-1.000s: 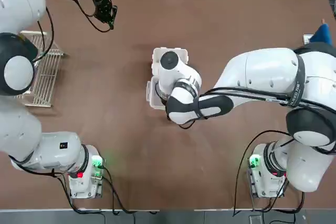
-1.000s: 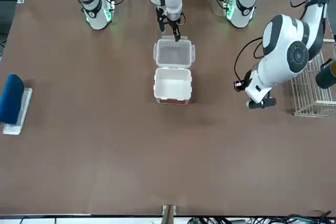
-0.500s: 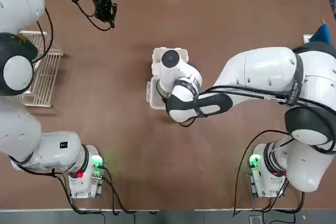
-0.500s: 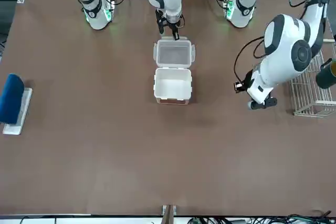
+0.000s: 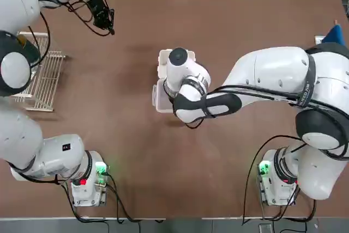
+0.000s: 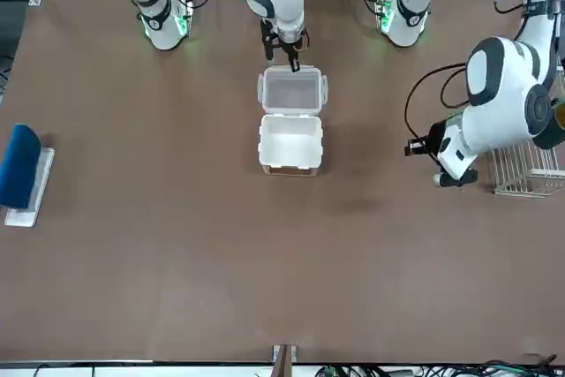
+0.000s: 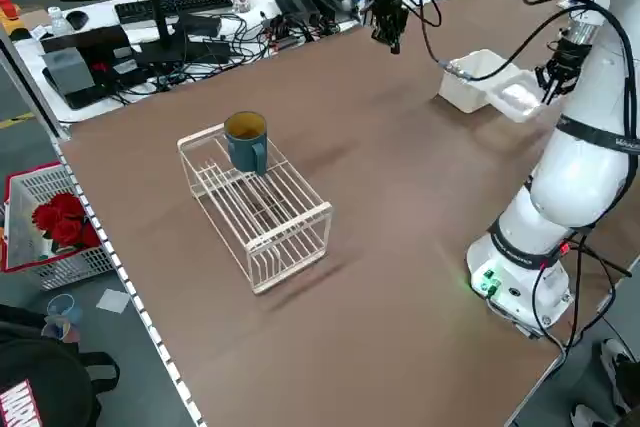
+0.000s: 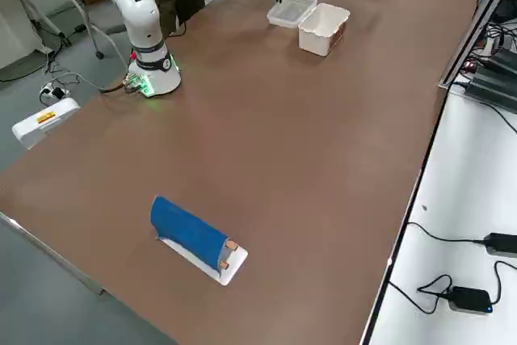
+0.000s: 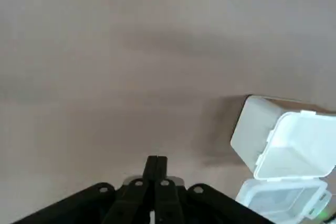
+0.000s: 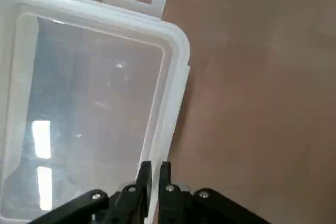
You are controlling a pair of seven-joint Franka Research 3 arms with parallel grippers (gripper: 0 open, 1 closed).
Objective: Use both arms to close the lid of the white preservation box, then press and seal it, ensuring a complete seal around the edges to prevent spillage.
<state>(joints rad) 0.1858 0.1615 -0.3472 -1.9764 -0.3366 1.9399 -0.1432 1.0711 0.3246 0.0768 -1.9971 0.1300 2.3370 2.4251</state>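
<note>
Right gripper has its slim black fingers closed on the lid's raised rim, one on either side of the plastic edge. Its grip is on a long side of the flat white lid, near a corner; the lid's panel is smooth, clear enough to let the brown through, and carries bright reflections. Beyond the lid, farther from the robot's bases than this gripper, sits the white preservation box, a translucent, round-cornered rectangular tub with its mouth fully open. The lid is swung back from it and joined along one side, with slotted locking flaps at its borders. The glossy white right arm reaches in from the right, its wrist bent so the gripper points down.

Left gripper has its two black fingers together, with nothing between them; it hangs over the tabletop, well to the left of the right gripper and apart from the box. The left arm stretches forward and bends at the wrist.

Nearer the bases than the left gripper and farther left stands a white wire rack, bearing a teal mug with a brown inside. Far to the right gripper's right, a blue cover lies over a flat white base.
</note>
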